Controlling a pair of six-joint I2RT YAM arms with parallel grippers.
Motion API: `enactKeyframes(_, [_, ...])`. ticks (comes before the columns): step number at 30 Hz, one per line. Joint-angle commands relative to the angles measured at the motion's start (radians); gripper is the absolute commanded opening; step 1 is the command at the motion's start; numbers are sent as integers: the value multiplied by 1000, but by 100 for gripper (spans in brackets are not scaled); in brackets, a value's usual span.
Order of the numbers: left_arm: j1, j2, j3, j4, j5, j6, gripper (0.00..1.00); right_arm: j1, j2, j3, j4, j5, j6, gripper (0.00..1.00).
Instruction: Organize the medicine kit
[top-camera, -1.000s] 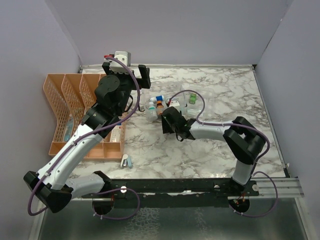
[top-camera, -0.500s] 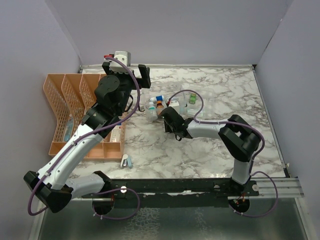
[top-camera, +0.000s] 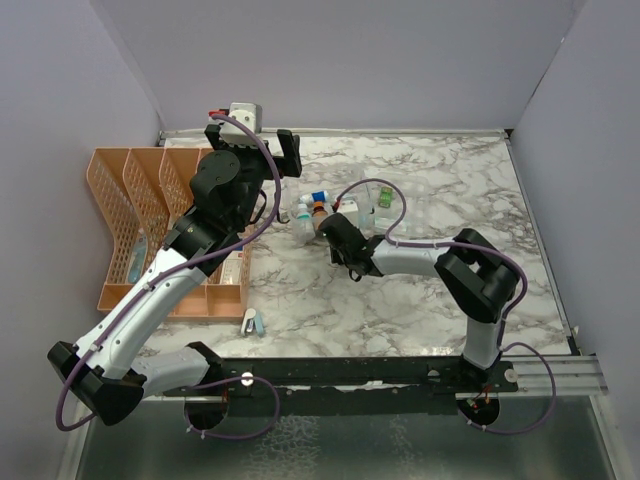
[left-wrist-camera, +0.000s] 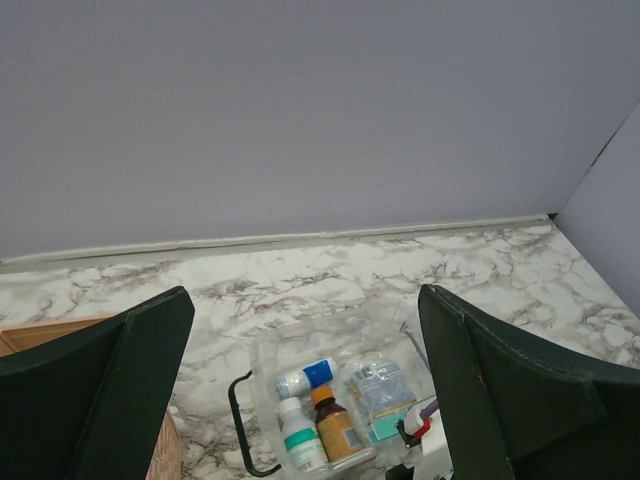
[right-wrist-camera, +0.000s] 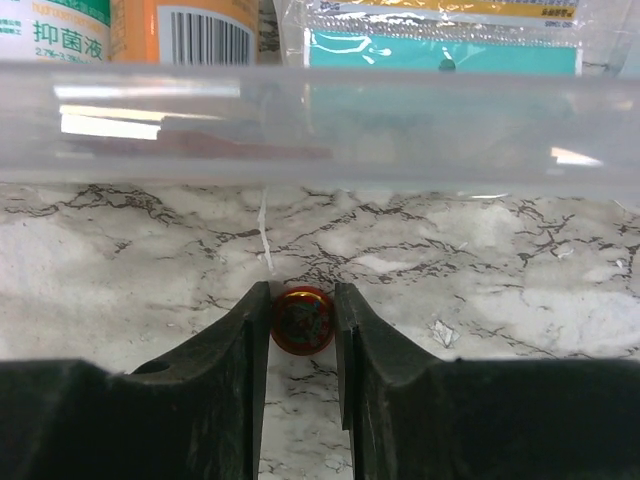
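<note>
The medicine kit (top-camera: 350, 200) is a clear box lying open at mid-table. In the left wrist view (left-wrist-camera: 262, 372) it holds a blue-capped white bottle (left-wrist-camera: 305, 378), a green-labelled white bottle (left-wrist-camera: 300, 442), an amber bottle (left-wrist-camera: 337, 428) and flat packets (left-wrist-camera: 382, 385). Its black handle (left-wrist-camera: 236, 420) is on the left. My right gripper (right-wrist-camera: 303, 318) is shut on a small round red tin (right-wrist-camera: 303, 320), low over the marble, just before the kit's near wall (right-wrist-camera: 320, 120). My left gripper (left-wrist-camera: 305, 300) is open and empty, high above the kit.
An orange lattice organizer (top-camera: 150, 230) stands at the left with a small box in one slot. A small white-and-blue item (top-camera: 252, 321) lies near the table's front edge. Grey walls close in the back and sides.
My right arm has crept a little toward the kit, its elbow folding in. The left arm has not moved.
</note>
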Motion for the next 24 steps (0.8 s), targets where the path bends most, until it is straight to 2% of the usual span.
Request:
enactKeyframes(1, [-2, -3, -9, 29, -11, 6, 99, 5, -43, -22, -49, 61, 21, 27])
enactKeyframes(8, [-3, -2, -15, 29, -2, -2, 99, 6, -79, -42, -68, 66, 48, 27])
enactKeyframes(16, [-2, 8, -16, 35, 10, -7, 99, -5, -195, -95, -105, 158, 86, 27])
enactKeyframes(24, [-2, 17, -14, 36, 17, -10, 99, -105, -319, -166, -192, 222, 164, 27])
